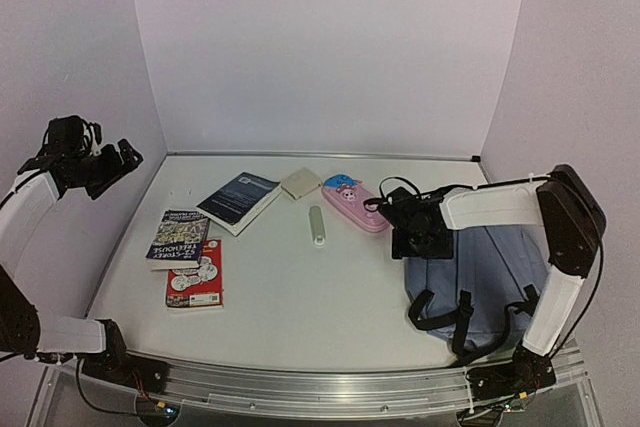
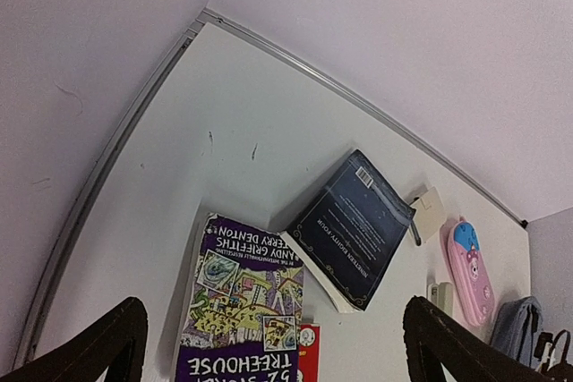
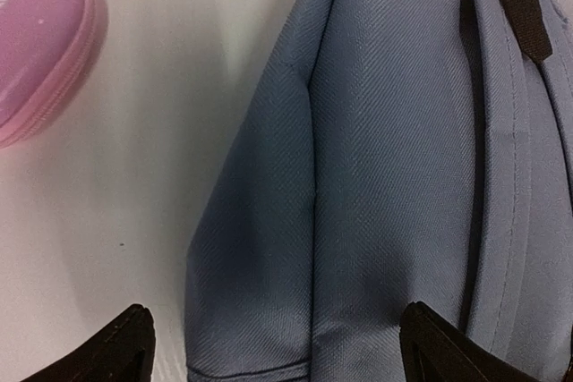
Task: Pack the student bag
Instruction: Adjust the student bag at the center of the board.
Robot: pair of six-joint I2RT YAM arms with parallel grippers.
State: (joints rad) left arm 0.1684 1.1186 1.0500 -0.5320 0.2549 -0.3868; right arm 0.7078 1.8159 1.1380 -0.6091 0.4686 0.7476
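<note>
We see a white counter [image 1: 300, 297] carrying everything. The largest thing on it is the soft grey-blue fabric backpack [image 1: 500, 267], lying flat at the right side by the right arm's base, with its black straps [image 1: 440, 312] facing up toward the near edge. The right jaws hang over the bag's far end and are spread wide, gripping nothing (we cannot tell whether the dark fingertips [image 3: 98, 346] touch the cloth [image 3: 403, 176]). The left jaws are held high above the counter's left edge, equally wide and empty, one fingertip [image 2: 98, 346] in each lower corner of the wrist view.

Below them lie a dark-covered paperback book [image 2: 354, 225] and a purple Treehouse paperback [image 2: 246, 310], which touches a red booklet [image 1: 195, 275]. A pink oval pencil case [image 1: 355, 204] sits just beside the bag's far left corner. Near it are a cream square pad [image 1: 299, 183] and a slim pale-green stick [image 1: 317, 225].
</note>
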